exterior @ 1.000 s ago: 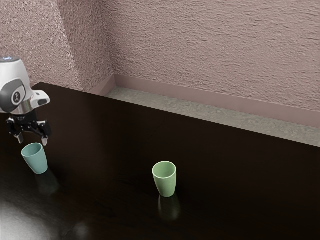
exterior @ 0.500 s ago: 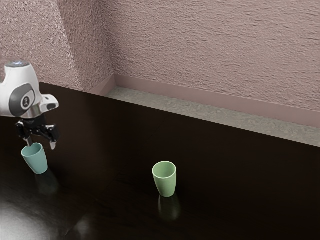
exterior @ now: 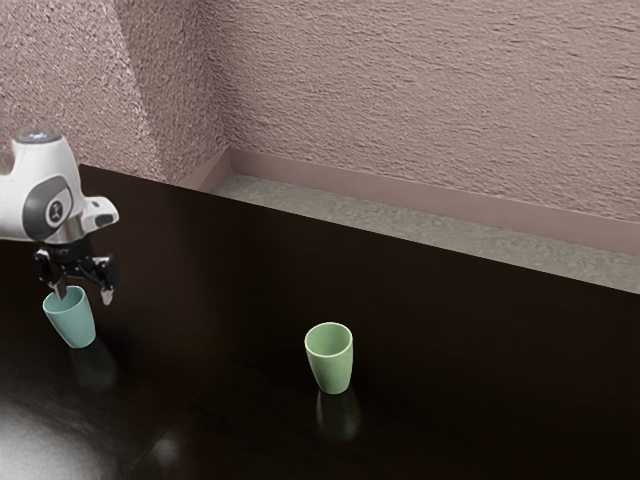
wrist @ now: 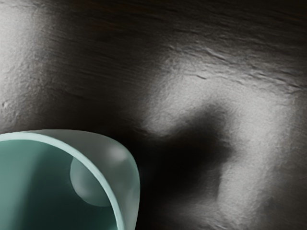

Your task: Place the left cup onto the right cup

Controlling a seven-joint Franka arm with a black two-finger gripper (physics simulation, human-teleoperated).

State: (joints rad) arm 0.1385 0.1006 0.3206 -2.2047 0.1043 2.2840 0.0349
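The left cup (exterior: 70, 318) is teal and stands upright on the dark table (exterior: 450, 340) near the exterior view's left edge. The right cup (exterior: 329, 356) is pale green and stands upright near the table's middle. My gripper (exterior: 84, 296) hangs open at the teal cup's rim. One finger (exterior: 61, 294) reaches over the cup's mouth, and the other finger stands outside its wall, toward the green cup. In the wrist view the teal cup (wrist: 72, 182) sits close under my hand, its rim and inside showing.
A rough pink wall (exterior: 420, 90) rises behind the table, with a grey floor strip (exterior: 420, 225) along the table's far edge. Wide bare tabletop lies between the two cups.
My hand has shifted toward the exterior view's right and dropped a little, so its fingers now straddle the teal cup's near wall. Neither cup has moved.
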